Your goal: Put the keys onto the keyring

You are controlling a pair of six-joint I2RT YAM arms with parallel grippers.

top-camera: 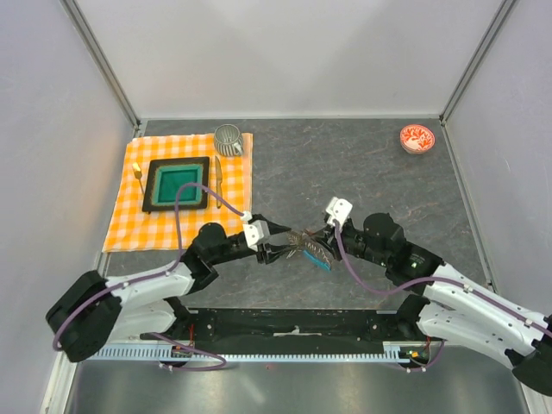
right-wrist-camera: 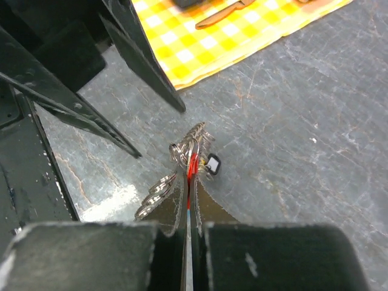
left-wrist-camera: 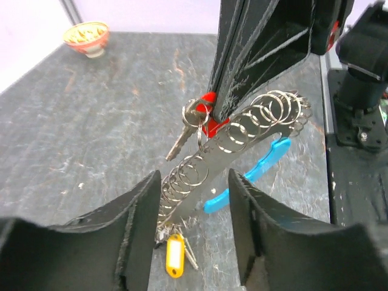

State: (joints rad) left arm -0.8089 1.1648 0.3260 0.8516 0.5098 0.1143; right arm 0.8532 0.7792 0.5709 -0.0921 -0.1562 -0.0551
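The right pincer [right-wrist-camera: 189, 199] is fully closed, its flat black pads pressed on the thin edge of the keyring [left-wrist-camera: 242, 130]. It holds the ring up off the surface [left-wrist-camera: 91, 133], probably so that the loops hang free and can be reached from the side. The left pincer [left-wrist-camera: 194, 176] faces it from the left with its jaws about half open and nothing between the worn, scuffed pads. In its own view the low end of the keyring lines up with that gap, which reads as a release or an approach; I cannot tell which.

The keyring sits near the middle of the surface, towards the near edge, between the two arms. It is a slanted row of thin silvery wire loops, overlapping like scales. A curved, glossy blue tag [left-wrist-camera: 267, 160] lies along its underside and a red plastic piece [left-wrist-camera: 209, 124] sits at the grip. One small metal key [left-wrist-camera: 180, 138] dangles from a loop at the upper end, so at least that one looks threaded. A yellow-tagged key [left-wrist-camera: 174, 254] sits at the low end; I cannot tell whether it hangs or rests.

The surface is dark, mottled and stone-like. An orange checked cloth [top-camera: 129, 216] covers the far left, and a small patterned bowl [top-camera: 417, 138] stands far right.
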